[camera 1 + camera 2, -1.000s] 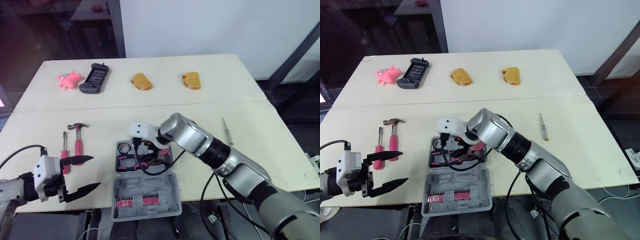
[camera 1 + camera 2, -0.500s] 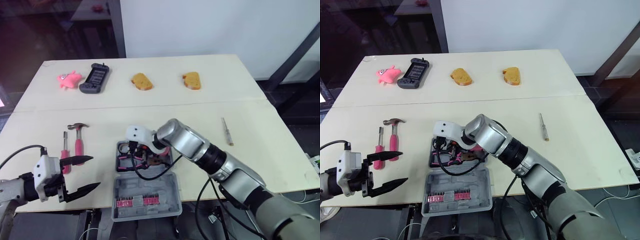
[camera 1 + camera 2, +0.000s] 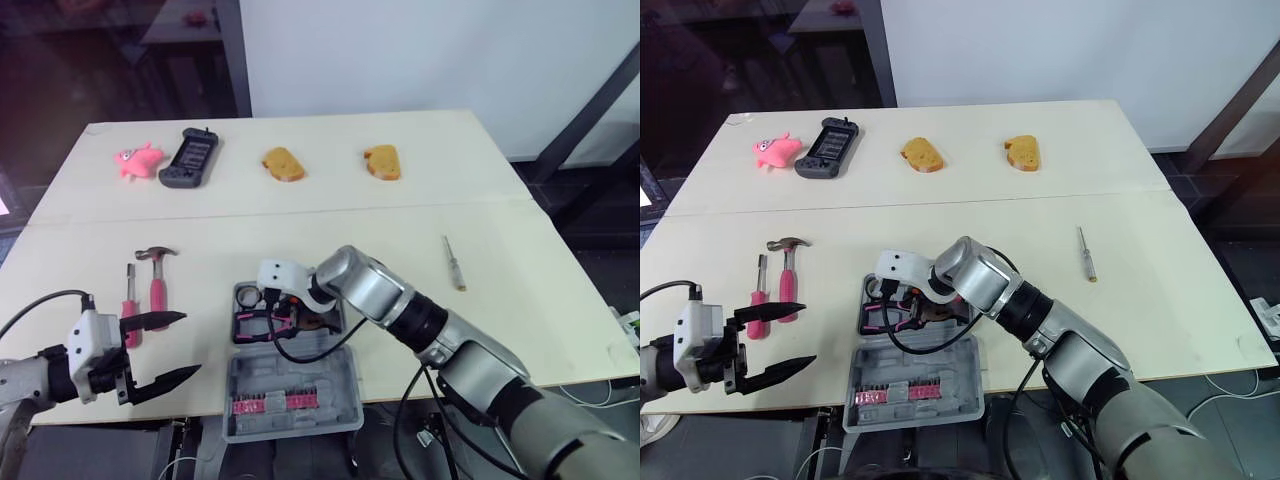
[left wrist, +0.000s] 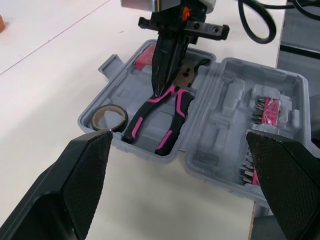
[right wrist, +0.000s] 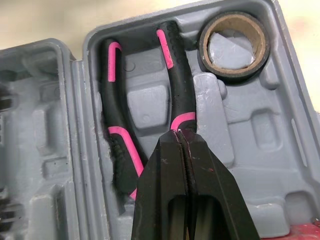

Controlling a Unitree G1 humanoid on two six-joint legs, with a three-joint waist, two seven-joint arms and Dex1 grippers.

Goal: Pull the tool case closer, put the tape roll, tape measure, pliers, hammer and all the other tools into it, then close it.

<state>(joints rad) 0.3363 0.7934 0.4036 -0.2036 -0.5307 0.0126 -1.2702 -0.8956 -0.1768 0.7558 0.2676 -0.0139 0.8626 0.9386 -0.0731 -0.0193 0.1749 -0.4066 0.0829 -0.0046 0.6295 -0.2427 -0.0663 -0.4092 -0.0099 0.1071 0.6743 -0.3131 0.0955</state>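
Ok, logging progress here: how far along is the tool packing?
Done: the tool case is near and open, with tape roll and pliers inside. In hand: the right gripper, shut, points down at the pliers; the left gripper hangs open. Left: hammer, pink screwdriver and second screwdriver lie on the table; the case is not yet closed.

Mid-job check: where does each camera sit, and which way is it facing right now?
Left eye, right eye: on the head, looking down over the table; left arm and right arm show.
Left wrist: along the open left gripper fingers toward the tool case.
Right wrist: down the shut right gripper onto pliers and tape roll.
Shared: both wrist views hold the pliers and tape roll.
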